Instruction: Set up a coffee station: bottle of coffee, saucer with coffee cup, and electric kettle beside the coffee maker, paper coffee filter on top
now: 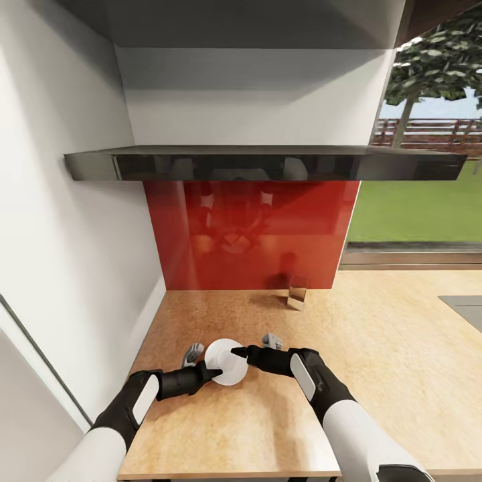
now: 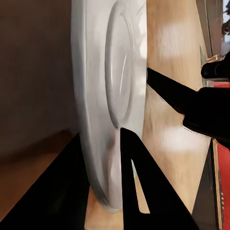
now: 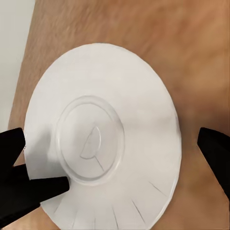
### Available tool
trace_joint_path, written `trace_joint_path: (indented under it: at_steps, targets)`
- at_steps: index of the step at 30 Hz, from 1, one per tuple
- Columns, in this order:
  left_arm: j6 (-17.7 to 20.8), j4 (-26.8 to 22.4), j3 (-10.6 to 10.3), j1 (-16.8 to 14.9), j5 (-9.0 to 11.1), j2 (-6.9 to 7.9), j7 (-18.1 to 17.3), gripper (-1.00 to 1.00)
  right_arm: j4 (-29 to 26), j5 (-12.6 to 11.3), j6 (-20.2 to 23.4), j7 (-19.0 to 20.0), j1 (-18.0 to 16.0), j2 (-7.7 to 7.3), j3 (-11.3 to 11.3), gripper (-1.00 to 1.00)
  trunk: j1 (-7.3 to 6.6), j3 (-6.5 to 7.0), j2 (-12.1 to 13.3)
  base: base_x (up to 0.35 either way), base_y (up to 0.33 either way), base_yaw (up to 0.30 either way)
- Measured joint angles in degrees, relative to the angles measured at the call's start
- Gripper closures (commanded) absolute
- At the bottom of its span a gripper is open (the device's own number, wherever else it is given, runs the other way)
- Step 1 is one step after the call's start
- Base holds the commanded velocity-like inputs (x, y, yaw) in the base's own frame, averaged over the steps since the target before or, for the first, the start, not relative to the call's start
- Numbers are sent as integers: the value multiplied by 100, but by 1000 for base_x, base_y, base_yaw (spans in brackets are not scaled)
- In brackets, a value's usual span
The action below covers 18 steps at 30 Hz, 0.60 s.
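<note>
Open counter (image 1: 375,375) right; wall left. Left pincer (image 2: 103,158) clamped on saucer (image 1: 226,362) rim; right pincer (image 1: 249,353) spread wide beside.

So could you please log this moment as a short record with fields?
Held item: white saucer, above the wooden counter
Left pincer: shut on the saucer's rim, a finger on each face
Right pincer: open, at the saucer's opposite edge
Background: small shiny object before the red wall panel
</note>
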Motion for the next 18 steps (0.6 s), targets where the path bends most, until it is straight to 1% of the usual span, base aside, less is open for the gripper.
trace_joint_path:
  at_steps: [3,4,5,7,8,9,10,11,14,15,18]
  targets:
    - [3,40,-4,-24,-10,7,-14,100,-51,-4,1,0,0,-2,-17,-100,0,0,-1,0,0,0]
    - [28,63,27,-34,17,10,-11,100,-153,42,-11,-10,0,-25,-21,-100,0,0,1,0,0,0]
    - [24,62,73,-40,2,17,7,100,-288,44,-8,-11,-1,-41,-24,-100,0,0,0,0,0,0]
    - [-8,50,237,-54,-58,31,48,100,-721,47,-1,-12,0,-59,-30,-100,0,-1,2,0,0,0]
    - [-39,48,332,-63,-121,41,35,100,-953,49,0,-12,-1,-63,-33,-100,1,-1,2,0,0,0]
    - [-82,41,424,-73,-222,86,-34,100,-1419,46,3,-13,-2,-99,-56,-100,2,-1,4,0,0,0]
    - [-92,41,434,-74,-257,116,-97,100,-1587,61,1,-14,-1,-123,-102,-100,1,-2,3,0,0,0]
    - [-84,39,443,-75,-255,158,-250,100,-1764,62,0,-8,0,-164,-227,-100,1,-2,4,0,0,0]
    - [-97,35,443,-75,-264,196,-677,100,-1947,62,-3,16,0,-255,-531,-100,1,-2,4,0,0,0]
    - [-109,32,425,-75,-267,204,-886,100,-1986,66,-7,24,2,-289,-617,-100,1,-2,4,0,0,0]
    - [-126,31,412,-75,-281,208,-1063,100,-2011,67,-8,23,4,-306,-656,-100,1,-2,4,0,0,0]
